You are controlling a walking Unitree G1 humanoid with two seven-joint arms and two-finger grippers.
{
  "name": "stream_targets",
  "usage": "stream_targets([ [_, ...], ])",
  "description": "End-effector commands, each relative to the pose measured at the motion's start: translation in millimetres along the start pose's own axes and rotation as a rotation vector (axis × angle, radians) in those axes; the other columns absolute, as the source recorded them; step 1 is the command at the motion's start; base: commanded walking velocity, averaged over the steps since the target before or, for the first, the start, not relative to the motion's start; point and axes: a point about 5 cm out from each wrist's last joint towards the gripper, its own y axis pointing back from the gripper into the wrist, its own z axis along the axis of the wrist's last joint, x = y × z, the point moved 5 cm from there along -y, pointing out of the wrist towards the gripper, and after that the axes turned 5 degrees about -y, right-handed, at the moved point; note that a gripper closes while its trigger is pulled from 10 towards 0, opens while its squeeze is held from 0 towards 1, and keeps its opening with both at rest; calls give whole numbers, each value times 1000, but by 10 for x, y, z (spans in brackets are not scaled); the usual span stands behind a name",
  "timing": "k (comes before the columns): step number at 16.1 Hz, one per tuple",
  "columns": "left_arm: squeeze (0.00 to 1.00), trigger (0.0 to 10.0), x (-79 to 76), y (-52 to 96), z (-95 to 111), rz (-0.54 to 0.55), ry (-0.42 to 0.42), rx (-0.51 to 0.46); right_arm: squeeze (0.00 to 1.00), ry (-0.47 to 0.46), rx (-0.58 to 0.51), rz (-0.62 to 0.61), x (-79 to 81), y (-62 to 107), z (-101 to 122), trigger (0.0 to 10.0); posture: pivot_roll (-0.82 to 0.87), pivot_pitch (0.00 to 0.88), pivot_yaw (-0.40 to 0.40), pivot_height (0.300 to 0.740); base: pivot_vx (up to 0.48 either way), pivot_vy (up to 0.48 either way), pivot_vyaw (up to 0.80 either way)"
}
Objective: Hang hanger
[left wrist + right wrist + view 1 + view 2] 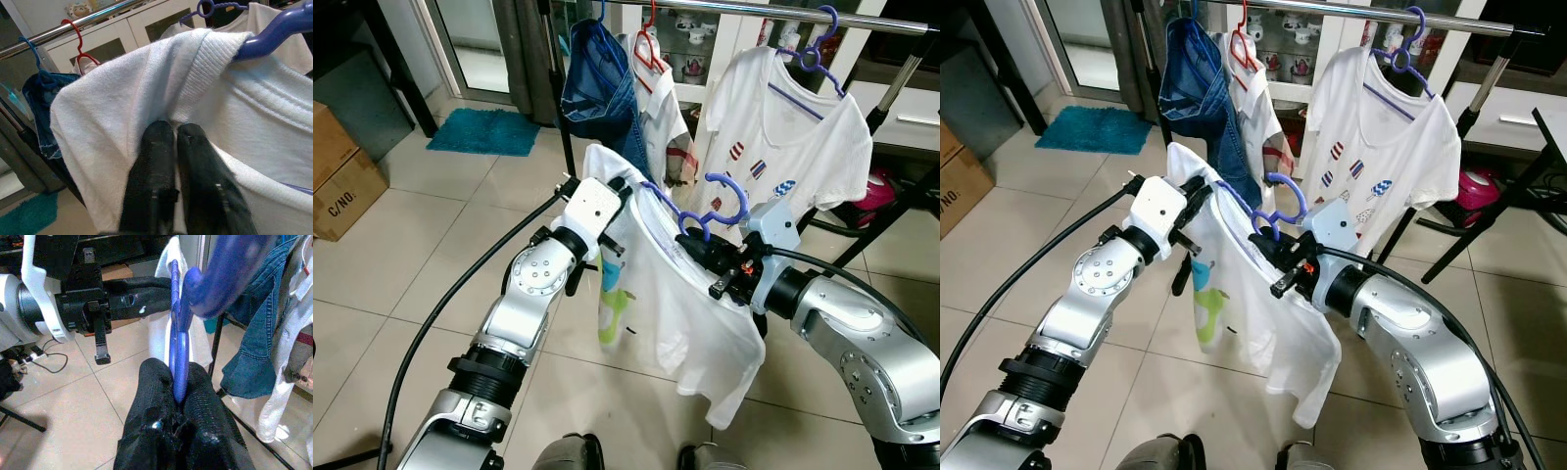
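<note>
While clamped in the right hand (697,247), purple hanger (724,201) below the rail (754,12); left hand (625,191) pinching its white shirt (675,313).

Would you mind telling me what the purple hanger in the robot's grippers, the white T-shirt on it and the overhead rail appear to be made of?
The purple hanger looks like moulded plastic: uniform colour, smooth, slightly glossy. The white T-shirt seems a soft cotton-type knit, with a ribbed collar in the left wrist view and matte, draping folds. The overhead rail appears to be polished metal, silvery with bright reflections. The right gripper pinches the hanger; the left gripper pinches the shirt.
</note>
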Motion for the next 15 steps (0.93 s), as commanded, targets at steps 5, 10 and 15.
stream_targets([
  [5, 0, 0, 35, 7, -20, 3, -6, 7, 0, 17, -22, 14, 13, -11, 81, 0, -181, 85, 49, 740, 0, 0, 0],
  [10, 0, 0, 107, 114, 255, 29, 26, -127, 0, 20, 15, -75, -139, 5, -1, 0, -178, 92, 62, 740, 0, 0, 0],
  [15, 0, 0, 445, 256, 452, 178, -25, -207, 0, 38, 70, -71, -131, 42, -129, 0, -175, 85, 52, 740, 0, 0, 0],
])
